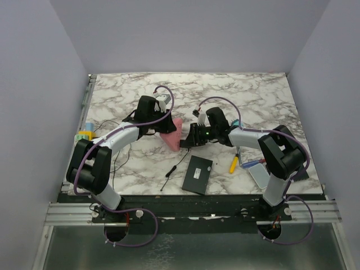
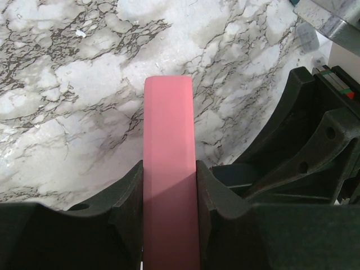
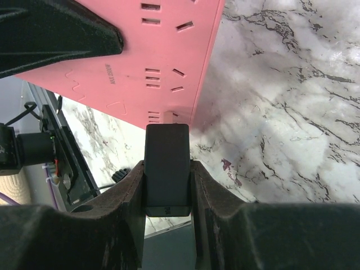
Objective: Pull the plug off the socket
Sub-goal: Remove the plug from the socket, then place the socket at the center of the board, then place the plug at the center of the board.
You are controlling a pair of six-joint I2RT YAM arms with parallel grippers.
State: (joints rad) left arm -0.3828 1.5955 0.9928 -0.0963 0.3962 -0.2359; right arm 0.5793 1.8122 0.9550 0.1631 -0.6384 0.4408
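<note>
Mid-counter (image 1: pixel 253 95), both arms meet over the pink socket block (image 2: pixel 168 129), which is tilted up off the marble. Left hand (image 2: pixel 169 174) pinches the block by its broad faces, fingers tight against the pink plastic. Right hand (image 3: pixel 166 180) is clamped on the black plug (image 3: pixel 167 152), whose front end butts against the block's edge. No gap shows between plug and socket, so it looks seated and not yet out. Both grasps are done. What's left is the pull itself: right hand draws the plug straight back while the left braces the block.
</note>
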